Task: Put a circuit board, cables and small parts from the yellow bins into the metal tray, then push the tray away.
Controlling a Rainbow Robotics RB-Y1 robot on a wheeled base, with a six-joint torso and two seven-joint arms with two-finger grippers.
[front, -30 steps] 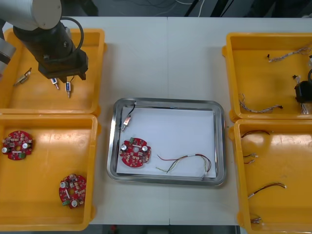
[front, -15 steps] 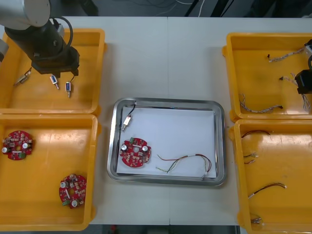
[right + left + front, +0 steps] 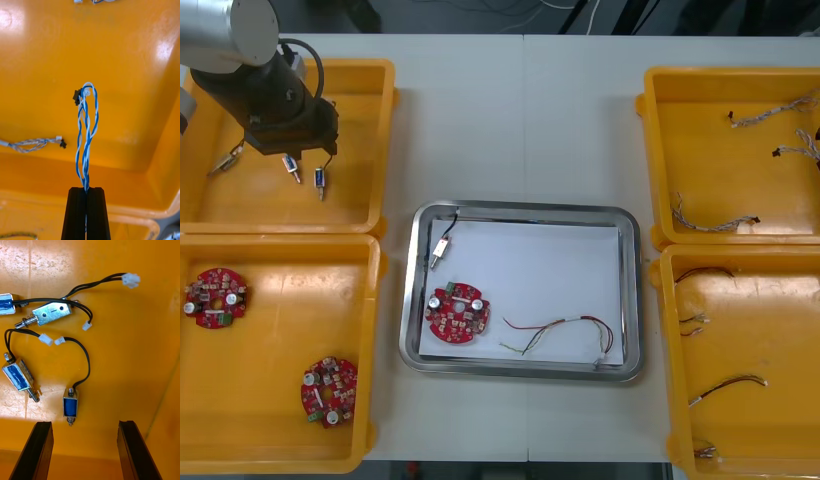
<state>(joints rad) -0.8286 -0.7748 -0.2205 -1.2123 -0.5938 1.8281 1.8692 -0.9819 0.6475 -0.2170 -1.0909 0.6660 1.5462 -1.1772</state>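
- Jaws of the right gripper (image 3: 86, 189) are pressed tight on a twisted blue and white cable (image 3: 87, 131); the cable hangs in a long loop out past the fingertips, above the floor of a yellow bin (image 3: 142, 75); a second twisted cable (image 3: 32, 143) lies flat on that floor, apart from the held one.
- Jaws of the left gripper (image 3: 85, 423) stand wide apart and hold nothing; this gripper is over the far-left yellow bin (image 3: 370, 120), toward the bin's right side.
- Four small metal parts (image 3: 70, 407) with black wires lie on the floor of that bin; one with a blue side sits just ahead of the gap between the two fingers and touches neither of them.
- Between the bins, in the middle of the table (image 3: 520, 120), sits the metal tray (image 3: 632, 300); it is white inside.
- One round red circuit board (image 3: 457, 313) lies in the tray's near-left part; a red and yellow cable (image 3: 565, 335) lies just right of it; a small metal part (image 3: 440, 250) lies in the far-left corner.
- Two more boards (image 3: 214, 297) lie well apart in the near-left yellow bin (image 3: 280, 330).
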